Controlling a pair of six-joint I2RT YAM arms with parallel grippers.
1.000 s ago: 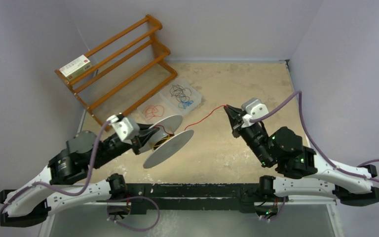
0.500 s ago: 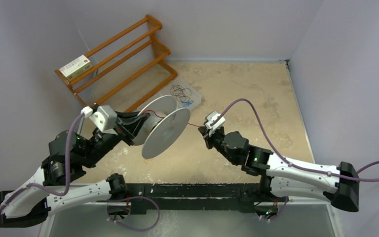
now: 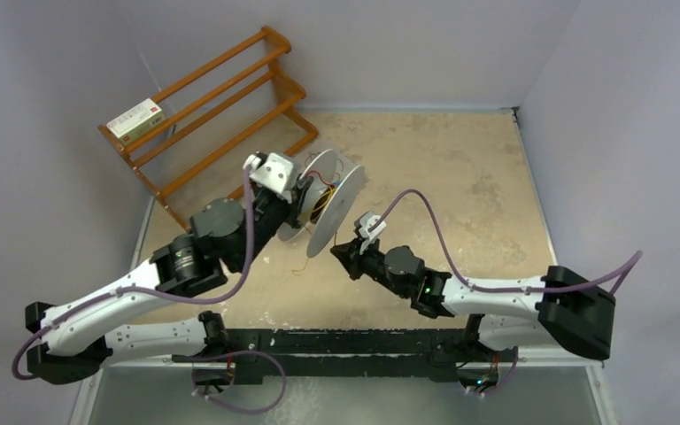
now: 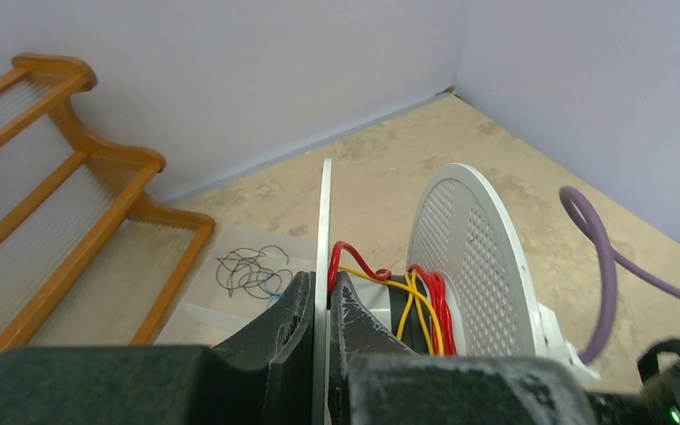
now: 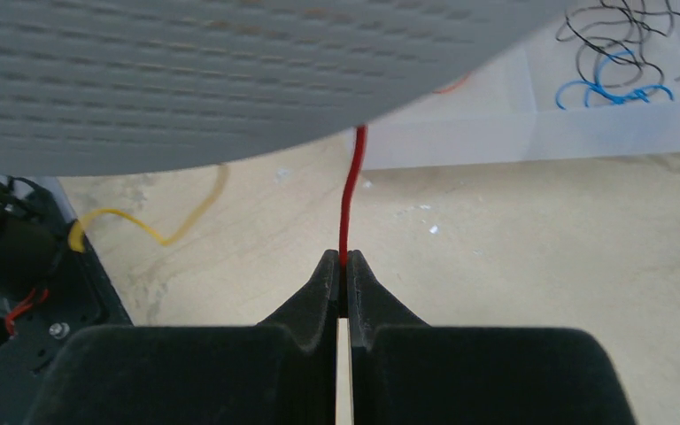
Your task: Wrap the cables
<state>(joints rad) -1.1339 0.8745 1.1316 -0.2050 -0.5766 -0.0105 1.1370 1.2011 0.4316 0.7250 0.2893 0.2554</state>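
One spool (image 3: 335,205), two discs, centre of the top view. The left gripper (image 4: 321,292) is clamped on one disc's edge. The right gripper (image 5: 343,266), just lower right, pinches the single red cable (image 5: 351,190) running up to it. One yellow cable (image 5: 142,226) dangles. Black cables (image 5: 637,35) and blue cables (image 5: 620,91) sit in one clear tray (image 5: 496,133), upper right of the right wrist view, and they're too tangled to count.

The spool (image 4: 474,266) is pale grey-white, and its flange faces carry a fine, regular grid of small holes. One cable is bright red (image 5: 350,199), and a yellow cable (image 5: 166,239) is a warm, slightly orange shade. Black cables (image 5: 629,31) and a blue cable (image 5: 615,93) show against a translucent whitish tray (image 5: 496,133). The tabletop (image 3: 460,177) is mottled sandy beige. The rack (image 3: 221,106) is orange-brown wood. The box (image 3: 135,117) is white with green and red. The hoses (image 4: 598,257) are purple.
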